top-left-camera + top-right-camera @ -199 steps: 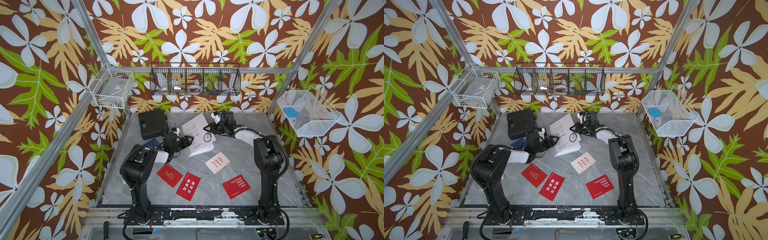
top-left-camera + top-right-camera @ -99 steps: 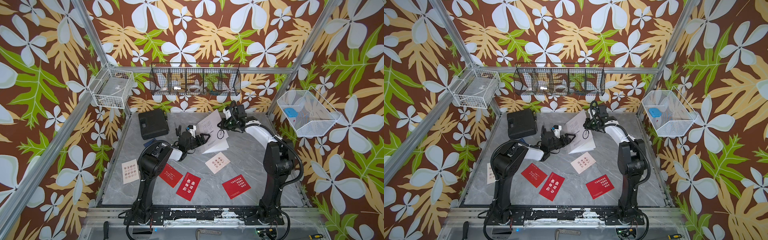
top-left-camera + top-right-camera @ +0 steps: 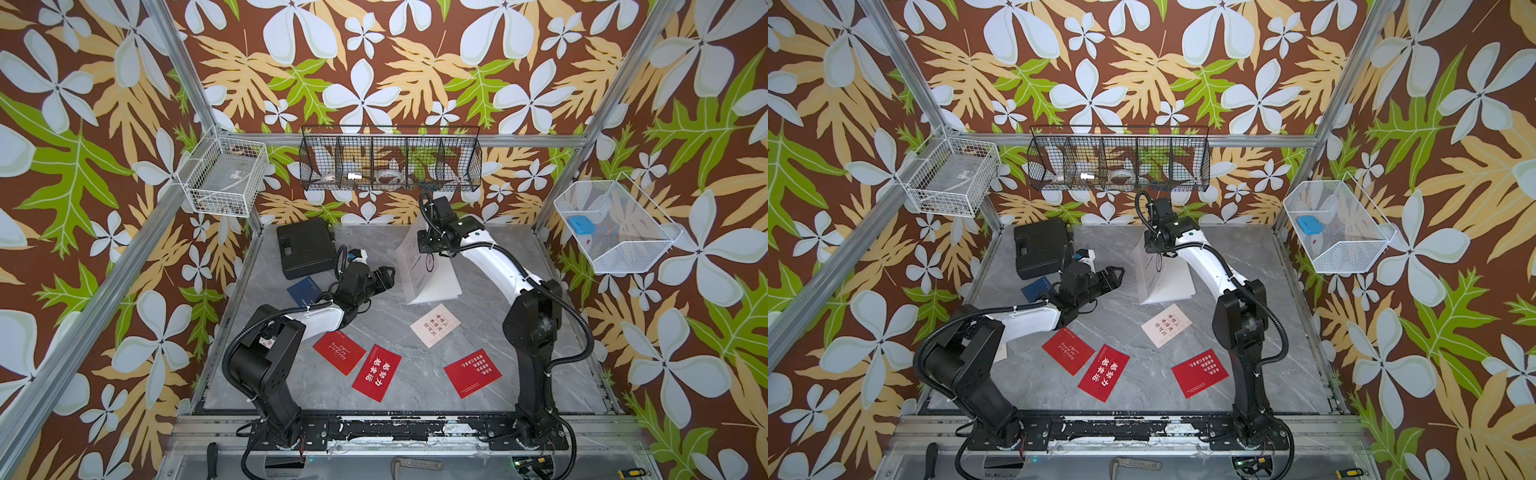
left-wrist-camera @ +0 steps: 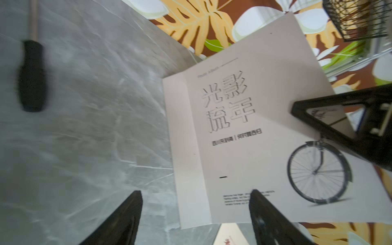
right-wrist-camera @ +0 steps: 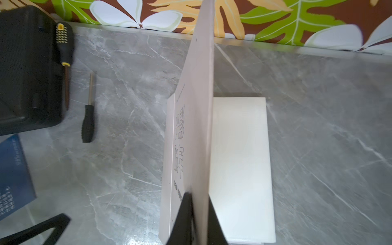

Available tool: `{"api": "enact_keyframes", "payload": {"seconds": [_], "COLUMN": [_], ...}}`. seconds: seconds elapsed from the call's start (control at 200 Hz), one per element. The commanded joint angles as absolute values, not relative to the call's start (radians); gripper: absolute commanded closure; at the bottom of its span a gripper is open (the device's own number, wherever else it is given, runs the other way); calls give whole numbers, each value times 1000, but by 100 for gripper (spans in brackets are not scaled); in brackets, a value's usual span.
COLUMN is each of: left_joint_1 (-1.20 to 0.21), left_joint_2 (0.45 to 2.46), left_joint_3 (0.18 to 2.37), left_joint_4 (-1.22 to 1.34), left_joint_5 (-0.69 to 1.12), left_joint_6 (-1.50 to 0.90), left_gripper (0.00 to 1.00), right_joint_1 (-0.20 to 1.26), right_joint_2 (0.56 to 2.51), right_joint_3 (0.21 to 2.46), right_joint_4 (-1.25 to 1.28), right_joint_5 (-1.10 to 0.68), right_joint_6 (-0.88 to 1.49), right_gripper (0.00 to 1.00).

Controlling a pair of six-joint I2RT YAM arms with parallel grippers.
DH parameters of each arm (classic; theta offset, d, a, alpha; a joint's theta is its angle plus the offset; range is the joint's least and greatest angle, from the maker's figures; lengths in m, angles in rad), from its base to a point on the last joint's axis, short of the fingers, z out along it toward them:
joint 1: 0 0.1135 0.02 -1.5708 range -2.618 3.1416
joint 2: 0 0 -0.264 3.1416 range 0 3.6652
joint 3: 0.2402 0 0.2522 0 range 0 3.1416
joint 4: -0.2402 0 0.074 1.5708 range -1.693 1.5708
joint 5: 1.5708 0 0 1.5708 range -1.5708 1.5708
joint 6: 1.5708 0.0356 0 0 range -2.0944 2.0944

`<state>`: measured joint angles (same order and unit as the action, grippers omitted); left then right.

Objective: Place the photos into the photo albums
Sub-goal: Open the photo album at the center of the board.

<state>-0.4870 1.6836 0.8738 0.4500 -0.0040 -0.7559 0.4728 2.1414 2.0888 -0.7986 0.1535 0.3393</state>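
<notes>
One photo album (image 3: 437, 283) held open; six cards lie loose on the tabletop (image 3: 415, 390).

The right end effector (image 5: 198, 216) is pinched tight on the edge of the album's white cover and holds it nearly upright, while the pages lie flat towards the back of the tabletop. The left end effector (image 3: 1116, 277) is spread wide and empty, near the album, between it and one black case (image 3: 305, 248). Three red cards (image 3: 376, 372) lie along the front, one cream card (image 3: 435, 331) just in front of the album, another at the left, and one navy card (image 3: 306, 291) beside the case. Two screwdrivers (image 5: 88, 125) lie by the case.
</notes>
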Motion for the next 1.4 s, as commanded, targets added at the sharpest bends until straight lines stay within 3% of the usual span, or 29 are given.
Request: {"api": "enact_keyframes", "payload": {"seconds": [0.0, 0.44, 0.681, 0.946, 1.396], "left_joint_1": [-467, -459, -485, -498, -527], "left_joint_2": [1679, 1905, 2113, 2223, 2302], "left_joint_3": [888, 1078, 1306, 1336, 1326], "left_joint_4": [294, 258, 211, 415, 813], "left_joint_5": [-74, 57, 154, 384, 552], "left_joint_6": [-688, -709, -722, -811, -1065], "left_gripper": [19, 23, 25, 29, 39], "right_joint_1": [488, 546, 548, 548, 516], "right_joint_2": [2209, 2293, 2298, 2314, 2256], "right_joint_3": [2129, 2305, 2330, 2404, 2338], "right_joint_4": [-991, -1099, -1038, -1061, -1135], "right_joint_5": [372, 361, 165, 86, 206], "right_joint_6": [364, 365, 394, 374, 334], "right_gripper": [100, 100, 100, 100, 100]}}
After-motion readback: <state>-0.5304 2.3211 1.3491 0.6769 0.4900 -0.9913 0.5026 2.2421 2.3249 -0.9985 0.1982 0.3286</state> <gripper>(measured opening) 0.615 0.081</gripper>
